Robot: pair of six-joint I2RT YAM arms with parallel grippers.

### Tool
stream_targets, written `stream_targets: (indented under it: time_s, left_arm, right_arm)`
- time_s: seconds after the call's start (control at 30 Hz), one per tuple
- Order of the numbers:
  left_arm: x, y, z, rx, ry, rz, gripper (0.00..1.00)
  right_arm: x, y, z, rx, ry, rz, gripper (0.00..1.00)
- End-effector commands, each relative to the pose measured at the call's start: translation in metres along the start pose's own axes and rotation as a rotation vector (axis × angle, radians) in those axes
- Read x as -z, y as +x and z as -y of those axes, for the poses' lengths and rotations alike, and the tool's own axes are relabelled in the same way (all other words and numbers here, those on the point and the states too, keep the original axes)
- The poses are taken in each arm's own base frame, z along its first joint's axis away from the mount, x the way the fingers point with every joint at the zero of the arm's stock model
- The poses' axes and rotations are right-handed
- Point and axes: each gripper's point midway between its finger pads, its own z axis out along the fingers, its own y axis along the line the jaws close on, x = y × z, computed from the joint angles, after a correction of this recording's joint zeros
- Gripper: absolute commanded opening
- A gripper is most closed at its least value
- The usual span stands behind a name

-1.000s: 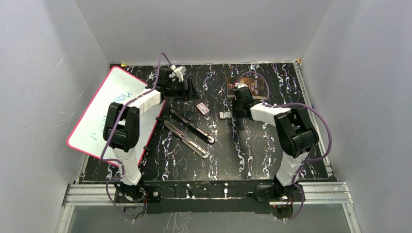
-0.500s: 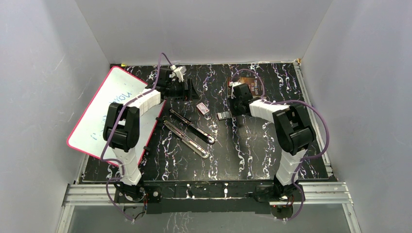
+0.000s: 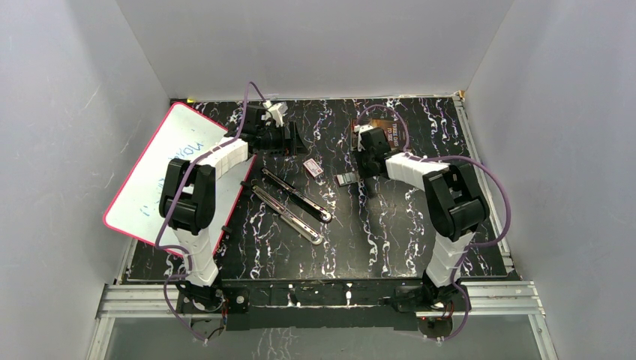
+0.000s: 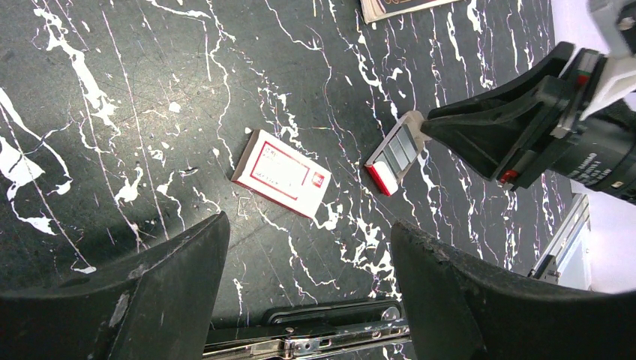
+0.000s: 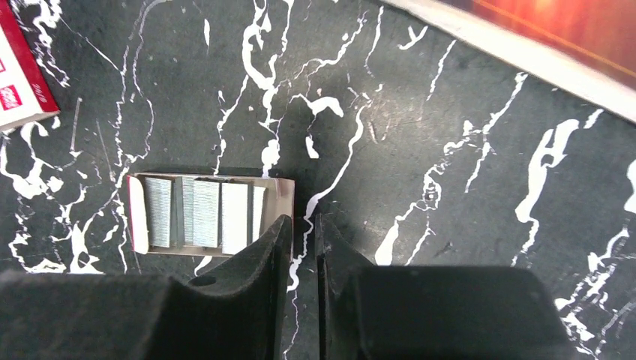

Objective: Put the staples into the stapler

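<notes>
Desk (image 3: 390,240): black with white veining.

Whiteboard (image 3: 169,169): along the left edge. Not part of the job.

Book (image 5: 570,30): at the far edge, right of centre. Idle.

Stapler (image 3: 297,195): mid-desk, a little left of centre, swung open into two long arms lying side by side. Opening looks done. Cannot tell whether the channel holds anything.

Left claw (image 4: 309,232): wide, empty, hanging above the desk near the far edge.

Right claw (image 5: 302,223): narrow slit with bare desk showing through it, gripping nothing. One fingertip (image 5: 279,232) is at the near corner of the tray.

Box sleeve (image 4: 279,174): red and white, flat, between stapler and tray.

Tray (image 5: 137,214): open card tray, toward the far edge near centre, well apart from the stapler.

Staples (image 5: 202,214): several strips lying in the tray, none lifted.

Judgement: early stage. Left to do: pick a strip, carry it over, seat it in the channel, close the stapler.
</notes>
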Motion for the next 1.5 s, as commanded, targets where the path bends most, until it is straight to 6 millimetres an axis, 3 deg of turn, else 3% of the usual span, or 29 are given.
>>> stream_targets:
  time_s: [0.0,0.1,0.27,0.67,1.03,1.47]
  left_arm:
    - [0.019,-0.015,0.017,-0.045,0.030,0.049,0.77]
    - [0.019,-0.015,0.017,-0.044,0.028,0.048,0.77]
    - [0.018,-0.015,0.016,-0.045,0.026,0.047,0.77]
    - [0.018,-0.015,0.015,-0.041,0.025,0.045,0.77]
    - [0.018,-0.015,0.016,-0.040,0.029,0.045,0.77]
    - [0.018,-0.015,0.017,-0.040,0.029,0.043,0.77]
  right_arm:
    - [0.029,-0.043,0.004,-0.048,0.030,0.148,0.26]
    - [0.042,-0.054,0.000,-0.075,0.006,0.191,0.26]
    - [0.046,-0.060,-0.015,-0.114,-0.066,0.198,0.26]
    - [0.022,-0.044,-0.039,-0.147,-0.187,0.098,0.26]
    - [0.012,-0.035,-0.040,-0.108,-0.093,0.062,0.30]
    - [0.002,-0.029,-0.043,-0.032,-0.004,0.027,0.41]
